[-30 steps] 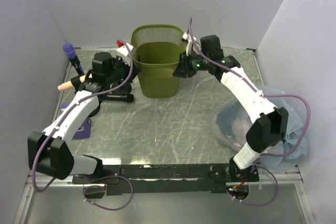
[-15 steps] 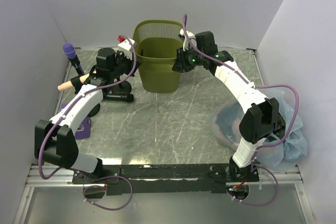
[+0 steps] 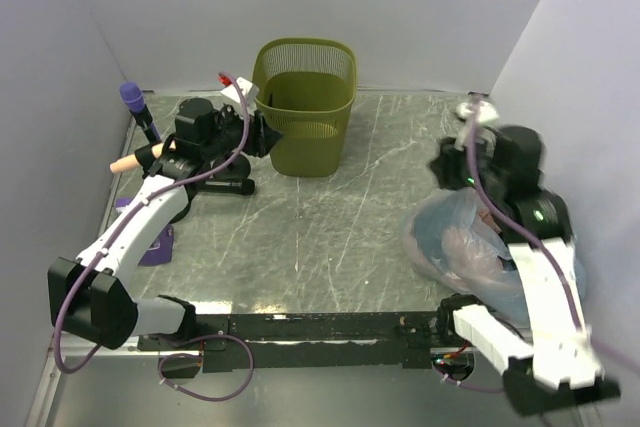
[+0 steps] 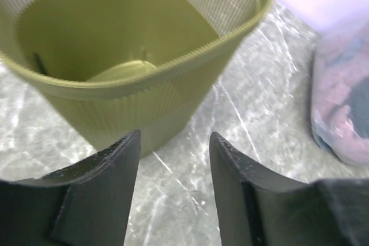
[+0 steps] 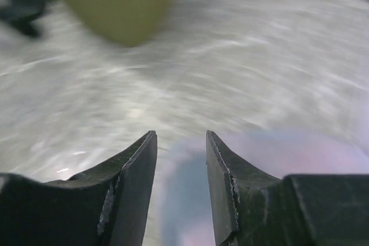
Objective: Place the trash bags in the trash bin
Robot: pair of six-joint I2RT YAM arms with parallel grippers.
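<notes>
Just beside bin (image 3: 318, 143): left end effector (image 3: 273, 135)

No text, label, brand, number or sign can be read in any of the views.

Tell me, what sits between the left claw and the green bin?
Nothing: only a short strip of bare marbled tabletop separates the open left gripper from the bin, seen best in the left wrist view.

Marbled table (image 3: 330, 232) with trash bin (image 3: 305, 112), clear bag (image 3: 455, 242)
</notes>
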